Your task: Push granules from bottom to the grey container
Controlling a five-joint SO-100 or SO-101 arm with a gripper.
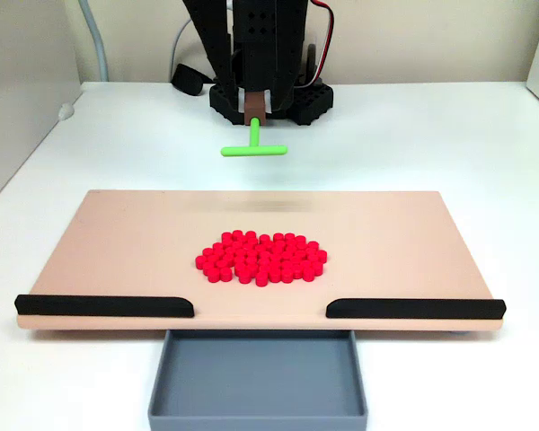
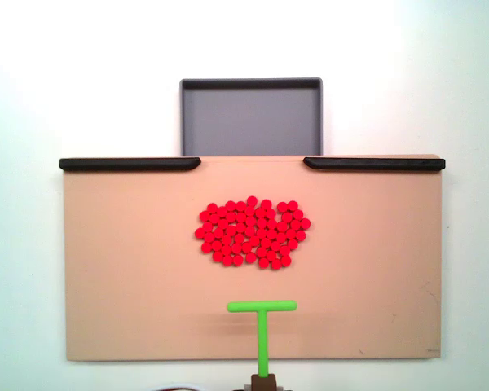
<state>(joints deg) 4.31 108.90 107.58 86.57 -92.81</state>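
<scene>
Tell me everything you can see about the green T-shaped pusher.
The green T-shaped pusher is bright green, smooth and plastic-looking: a long thin stem ending in a short crossbar. Its stem runs back into a brown holder on the black arm. In a fixed view from above, the crossbar lies over the tan board, short of the granules and not touching them. It hangs above the board and does not rest on it.

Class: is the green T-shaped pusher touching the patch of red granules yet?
Apart. In a fixed view from above, bare tan board shows between the green pusher crossbar and the granules.
</scene>
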